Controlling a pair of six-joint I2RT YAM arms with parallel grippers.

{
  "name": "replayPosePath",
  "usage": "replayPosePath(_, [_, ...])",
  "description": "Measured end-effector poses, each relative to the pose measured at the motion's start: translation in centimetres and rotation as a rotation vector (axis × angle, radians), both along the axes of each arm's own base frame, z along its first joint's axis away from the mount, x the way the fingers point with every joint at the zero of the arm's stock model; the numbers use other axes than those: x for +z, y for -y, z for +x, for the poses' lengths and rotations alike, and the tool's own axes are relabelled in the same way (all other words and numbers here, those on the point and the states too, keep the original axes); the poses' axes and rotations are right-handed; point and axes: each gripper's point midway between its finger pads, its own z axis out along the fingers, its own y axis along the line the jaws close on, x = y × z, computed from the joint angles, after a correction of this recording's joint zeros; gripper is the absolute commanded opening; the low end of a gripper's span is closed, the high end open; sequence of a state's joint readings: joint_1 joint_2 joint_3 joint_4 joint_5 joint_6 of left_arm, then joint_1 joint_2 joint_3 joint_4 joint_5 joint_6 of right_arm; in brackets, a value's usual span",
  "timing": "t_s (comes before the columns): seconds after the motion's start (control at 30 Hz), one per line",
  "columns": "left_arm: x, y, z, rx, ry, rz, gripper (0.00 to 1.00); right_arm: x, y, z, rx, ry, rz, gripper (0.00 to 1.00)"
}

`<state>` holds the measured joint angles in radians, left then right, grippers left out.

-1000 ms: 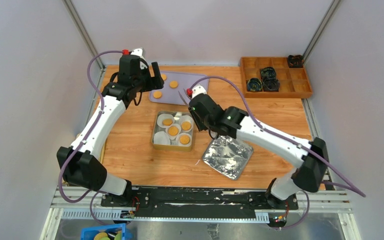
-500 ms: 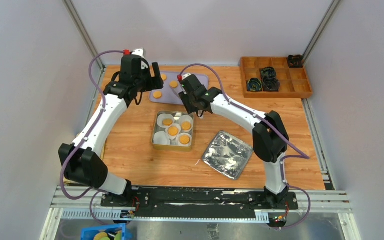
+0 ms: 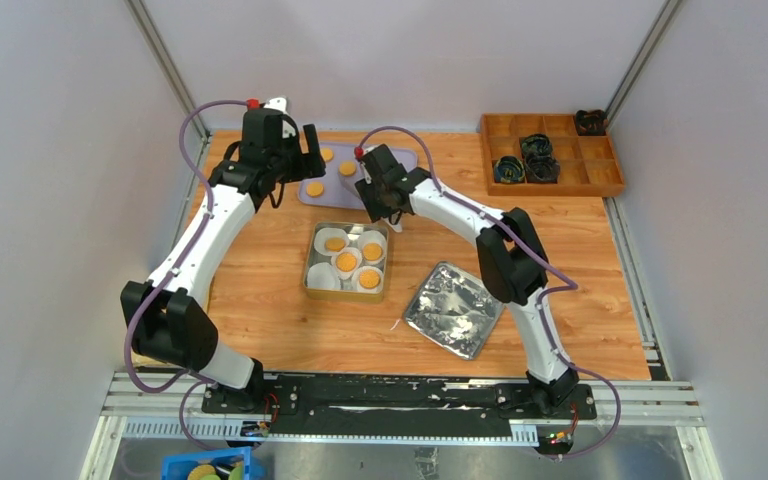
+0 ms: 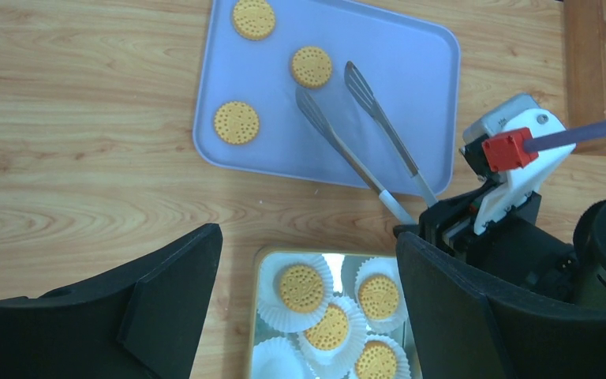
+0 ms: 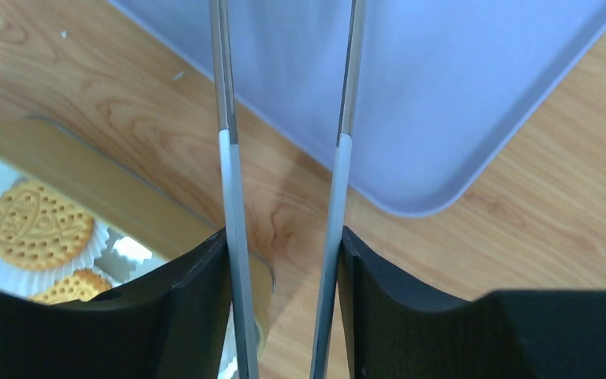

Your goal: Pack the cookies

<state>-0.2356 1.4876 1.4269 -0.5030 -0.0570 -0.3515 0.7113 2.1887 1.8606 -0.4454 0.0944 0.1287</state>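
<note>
Three cookies (image 4: 311, 66) lie on the lilac tray (image 4: 410, 71); the left wrist view shows them as round, dotted and orange-yellow. Several more cookies (image 4: 301, 287) sit in white paper liners inside the metal tin (image 3: 310, 272). My right gripper (image 5: 284, 237) is shut on the handles of metal tongs (image 5: 225, 118). The tongs' tips (image 4: 339, 126) stand apart and empty over the tray, just right of one cookie. My left gripper (image 4: 308, 237) is open, hovering above the tray's left end and holding nothing. From above, the left gripper (image 3: 295, 150) is at the tray's left end and the right gripper (image 3: 378, 195) at the tray's near edge.
A crumpled foil lid (image 3: 455, 309) lies right of the tin. A wooden compartment box (image 3: 550, 152) with dark items stands at the back right. One liner (image 4: 284, 359) in the tin holds no cookie. A blue bin (image 3: 205, 467) sits below the table's near edge.
The right arm has swung from over the tin back to the tray, and the tongs' arms have spread wider. The left arm has stayed put.
</note>
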Motion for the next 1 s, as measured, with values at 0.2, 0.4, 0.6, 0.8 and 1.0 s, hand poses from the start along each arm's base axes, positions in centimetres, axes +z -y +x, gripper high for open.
replayPosePath(0.2, [0.1,-0.2,0.1,0.004,0.001,0.001,0.88,0.1,-1.1,2.4,-0.008,0.017,0.031,0.51])
replayPosePath(0.4, [0.1,-0.7,0.2,0.017,0.003,0.007,0.88,-0.2,-1.8,3.3,0.002,0.011,0.051,0.23])
replayPosePath(0.6, [0.1,-0.9,0.2,0.022,0.002,0.006,0.88,-0.5,-1.7,2.9,0.004,-0.01,0.055,0.14])
replayPosePath(0.8, [0.1,-0.9,0.2,0.022,0.003,0.006,0.88,0.4,0.8,-0.1,0.006,-0.045,0.037,0.13])
replayPosePath(1.0, [0.1,-0.9,0.2,0.025,0.002,0.004,0.87,8.8,4.5,-5.5,0.017,0.048,0.117,0.13])
